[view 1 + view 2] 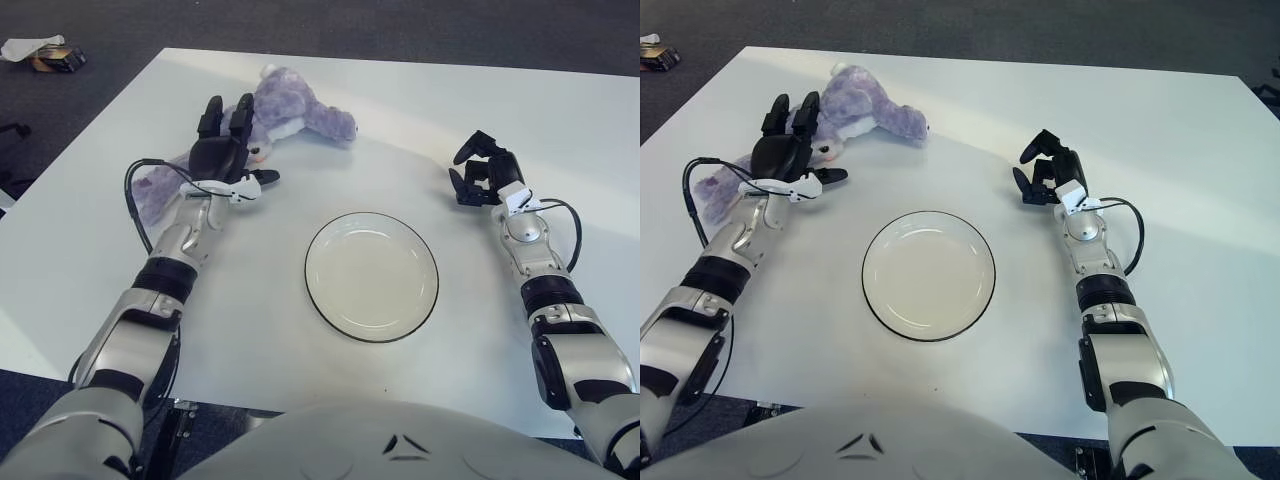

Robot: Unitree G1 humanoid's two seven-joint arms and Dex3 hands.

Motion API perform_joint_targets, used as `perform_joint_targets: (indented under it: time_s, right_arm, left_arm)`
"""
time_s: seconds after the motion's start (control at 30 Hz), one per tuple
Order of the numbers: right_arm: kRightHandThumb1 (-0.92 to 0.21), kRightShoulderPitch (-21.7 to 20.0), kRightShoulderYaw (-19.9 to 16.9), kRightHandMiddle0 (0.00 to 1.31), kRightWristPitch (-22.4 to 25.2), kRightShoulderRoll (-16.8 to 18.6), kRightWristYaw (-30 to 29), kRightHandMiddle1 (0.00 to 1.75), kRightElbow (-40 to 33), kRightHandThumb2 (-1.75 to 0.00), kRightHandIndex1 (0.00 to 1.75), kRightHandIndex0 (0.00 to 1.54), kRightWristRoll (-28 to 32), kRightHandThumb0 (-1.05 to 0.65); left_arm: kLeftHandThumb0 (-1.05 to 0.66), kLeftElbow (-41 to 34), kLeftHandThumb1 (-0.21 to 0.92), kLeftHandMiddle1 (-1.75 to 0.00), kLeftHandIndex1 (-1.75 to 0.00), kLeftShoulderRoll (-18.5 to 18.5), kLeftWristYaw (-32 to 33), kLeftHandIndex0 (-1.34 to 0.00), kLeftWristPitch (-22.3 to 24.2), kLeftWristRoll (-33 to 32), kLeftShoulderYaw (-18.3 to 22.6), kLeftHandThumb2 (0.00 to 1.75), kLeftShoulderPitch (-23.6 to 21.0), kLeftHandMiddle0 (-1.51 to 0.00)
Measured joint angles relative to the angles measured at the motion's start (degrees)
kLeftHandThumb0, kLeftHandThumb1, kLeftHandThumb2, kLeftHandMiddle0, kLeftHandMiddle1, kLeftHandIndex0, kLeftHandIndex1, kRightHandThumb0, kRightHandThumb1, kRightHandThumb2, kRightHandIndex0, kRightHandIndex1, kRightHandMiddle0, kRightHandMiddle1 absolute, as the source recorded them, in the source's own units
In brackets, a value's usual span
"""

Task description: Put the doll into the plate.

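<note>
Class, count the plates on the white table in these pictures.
1: the plate lies near the middle of the table, between the left hand and the right hand.

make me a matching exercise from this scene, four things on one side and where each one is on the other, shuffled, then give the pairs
Things:
1. doll
2. plate
3. left hand
4. right hand

Places:
a. middle of the white table, nothing in it
b. right of the plate, fingers curled, holding nothing
c. far left part of the table, lying on its side
d. at the doll's near side, fingers spread over it

Pairs: 1-c, 2-a, 3-d, 4-b
</note>
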Motion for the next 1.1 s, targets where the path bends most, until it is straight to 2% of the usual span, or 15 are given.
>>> perform_joint_targets:
  time_s: [0.17,0.3,0.33,0.43,0.67,0.73,0.8,0.87,0.9,0.97,1.1]
  right_arm:
    - [-0.52,0.0,0.2,0.46,0.0,0.0,-0.4,1.75,-0.3,-1.07,1.75,1.03,-0.8,-0.42]
    - [-0.52,0.1,0.2,0.46,0.0,0.0,-0.7,1.75,-0.4,-1.07,1.75,1.04,-1.2,-0.42]
    - [-0.52,0.1,0.2,0.46,0.0,-0.1,-0.8,1.75,-0.4,-1.07,1.75,1.04,-1.2,-0.42]
    - [-0.52,0.1,0.2,0.46,0.0,-0.1,-0.8,1.75,-0.4,-1.06,1.75,1.04,-1.3,-0.42]
    - [-0.51,0.2,0.2,0.46,-0.1,-0.3,-0.6,1.75,-0.4,-1.07,1.75,1.05,-1.3,-0.42]
    - [-0.51,0.3,0.2,0.46,-0.1,-0.4,-0.5,1.75,-0.5,-1.07,1.75,1.05,-1.3,-0.42]
    - [-0.51,0.3,0.2,0.46,-0.1,-0.4,-0.5,1.75,-0.6,-1.07,1.75,1.05,-1.3,-0.42]
    - [-0.51,0.3,0.2,0.46,-0.1,-0.4,-0.5,1.75,-0.7,-1.07,1.75,1.05,-1.3,-0.42]
    - [-0.51,0.4,0.2,0.46,-0.1,-0.4,-0.5,1.75,-0.7,-1.07,1.75,1.05,-1.3,-0.42]
    - [-0.51,0.5,0.2,0.46,-0.1,-0.4,-0.4,1.75,-0.9,-1.07,1.75,1.05,-1.3,-0.42]
    - [-0.52,0.8,0.2,0.46,-0.1,-0.4,-0.3,1.75,-1.4,-1.07,1.75,1.04,-1.3,-0.42]
  left_arm:
    - [-1.02,2.9,0.88,0.00,-0.03,-1.2,1.1,-0.04,-0.8,-0.2,-0.5,0.15,-1.9,0.00]
    - [-1.00,5.3,0.88,-0.01,-0.28,-2.4,1.8,-0.01,-0.7,-0.3,-0.8,0.13,-3.6,-0.01]
    - [-0.99,5.7,0.87,-0.02,-0.40,-2.7,2.0,-0.01,-0.7,-0.3,-0.9,0.13,-4.0,-0.03]
    - [-0.96,7.1,0.86,-0.04,-0.62,-3.2,2.9,0.00,-0.9,-0.3,-1.3,0.12,-5.1,-0.08]
    - [-0.90,13.0,0.82,-0.08,-0.83,-4.3,5.5,0.00,-1.7,-0.3,-1.9,0.11,-8.3,-0.16]
    - [-0.83,15.6,0.73,-0.16,-0.89,-4.7,6.9,0.00,-1.7,-0.3,-2.1,0.22,-9.6,-0.17]
    - [-0.76,18.0,0.57,-0.33,-0.93,-5.1,8.5,0.00,-1.6,-0.3,-2.4,0.50,-10.9,-0.12]
    - [-0.70,20.0,0.48,-0.44,-0.96,-5.3,9.8,0.00,-1.7,-0.3,-2.7,0.64,-12.0,-0.10]
    - [-0.60,20.9,0.41,-0.60,-0.99,-5.4,10.4,0.00,-1.8,-0.3,-2.9,0.77,-12.6,-0.07]
    - [-0.44,24.0,0.31,-0.82,-1.04,-5.5,11.6,0.00,-2.2,-0.3,-3.5,0.94,-14.1,-0.03]
    - [-0.24,29.7,0.22,-0.97,-1.11,-5.4,14.6,0.00,-2.4,0.2,-5.0,1.11,-16.7,-0.01]
